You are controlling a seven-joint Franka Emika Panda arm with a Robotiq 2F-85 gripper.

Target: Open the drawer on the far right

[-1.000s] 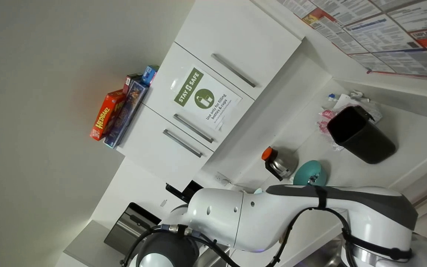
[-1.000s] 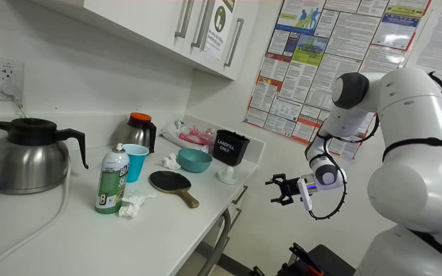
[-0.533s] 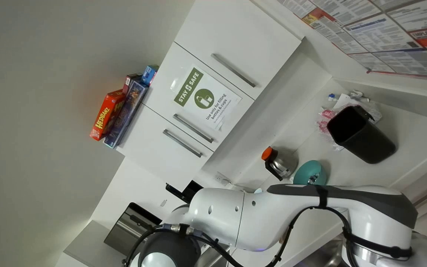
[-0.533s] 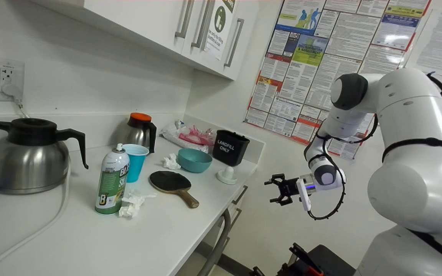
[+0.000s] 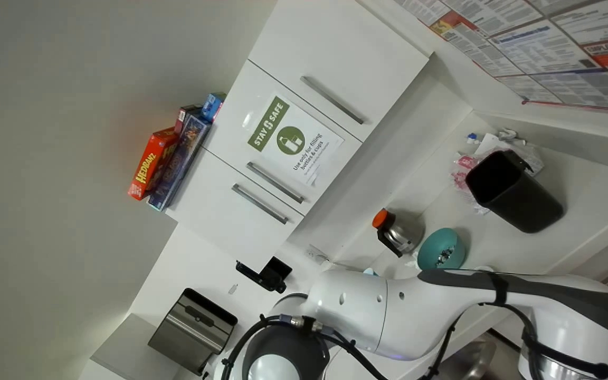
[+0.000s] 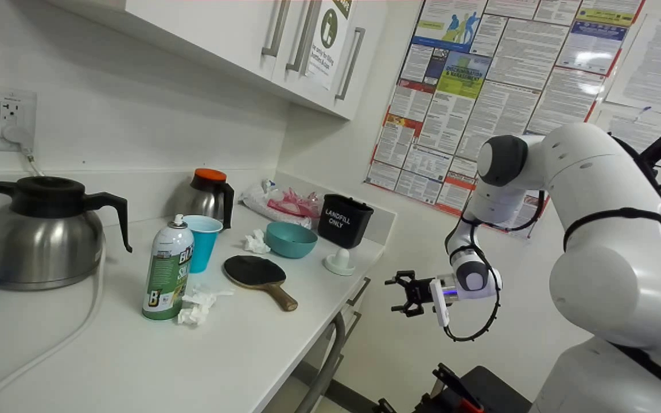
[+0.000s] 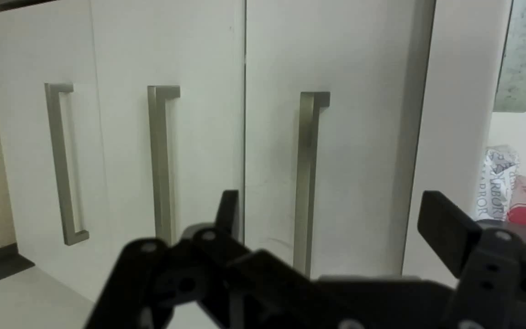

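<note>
My fingers (image 7: 448, 233) are spread wide, and in the wrist view the slim silver bar handle (image 7: 306, 183) shows in the gap between them, beyond both tips. It belongs to the drawer (image 7: 363, 173), rightmost of three white drawer fronts (image 7: 203, 151) there, just beside the bench (image 6: 238, 361) edge. The drawer looks shut and faces the wrist view, its long axis and the handle's running about twelve to six o'clock; the handle's lower end is hidden behind my fingers. In an exterior view the drawer lies at nine o'clock from the fingers, under the bench's far end.

Compared with half a second ago, I see the fingers shifted between seven and eight o'clock in that view, and the arm (image 6: 606, 269) sits lower. In an exterior view its shift bares more of the teal bowl (image 5: 444, 240).

That bowl holds something small and shiny. At two o'clock from it stands the black wastebasket (image 5: 528, 206), its inside too dark for me to read. The orange-lidded steel carafe (image 6: 195, 198) is capped, and I can't see into the blue cup (image 6: 203, 246).
</note>
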